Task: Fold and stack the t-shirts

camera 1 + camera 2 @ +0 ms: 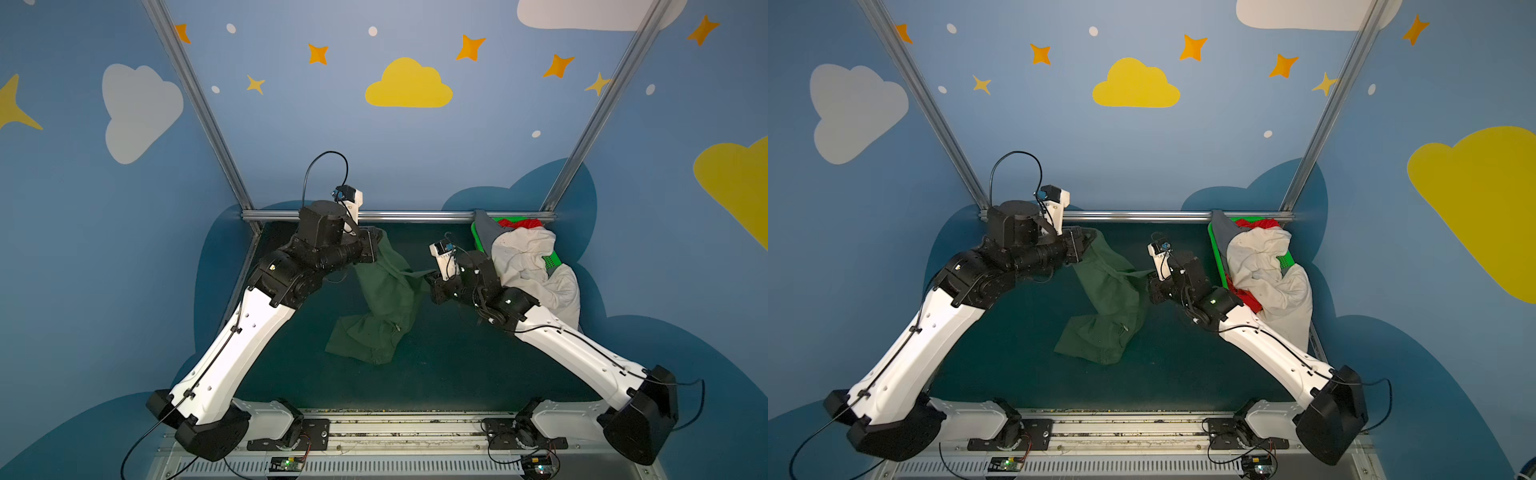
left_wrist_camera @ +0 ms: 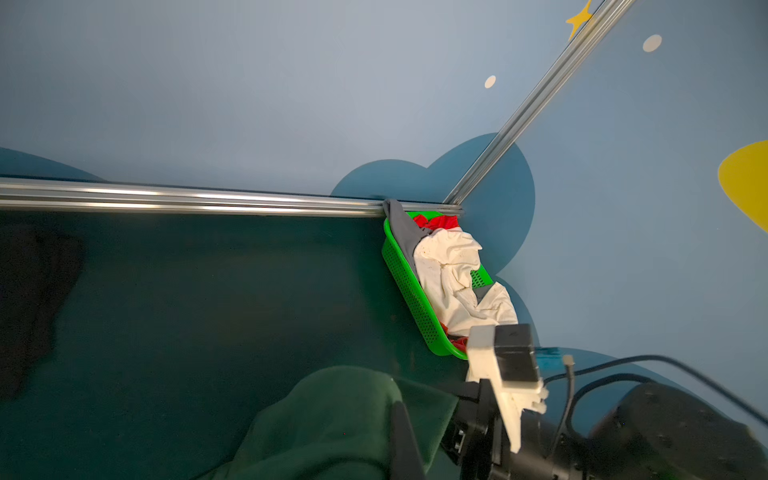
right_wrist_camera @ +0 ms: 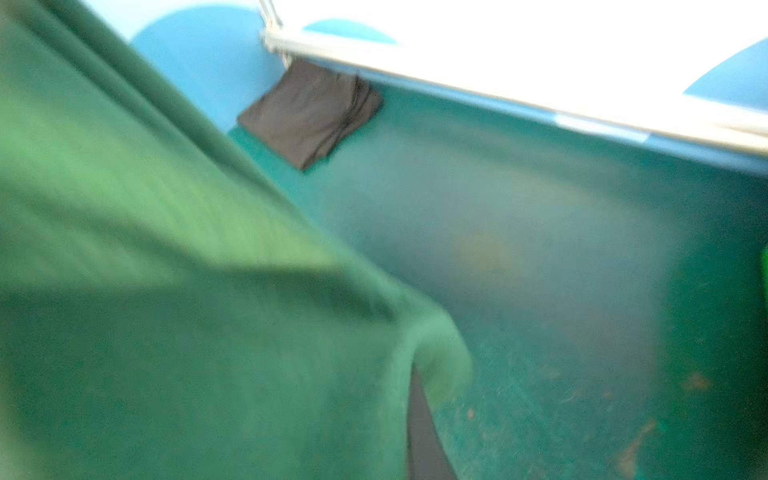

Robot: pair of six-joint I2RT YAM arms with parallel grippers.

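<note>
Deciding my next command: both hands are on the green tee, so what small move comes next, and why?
Probably draw the left hand and right hand apart: both pinch the dark green t-shirt, which hangs bunched below them.

The dark green t-shirt (image 1: 382, 307) in the middle is soft, matt, creased cloth. At far right, the cream-white t-shirt (image 1: 528, 257) is crumpled, faintly speckled cloth and the basket (image 2: 409, 286) is glossy perforated plastic. The far rail (image 1: 415, 216) is shiny grooved metal. The table (image 1: 457, 365) looks matt and felt-like.
</note>
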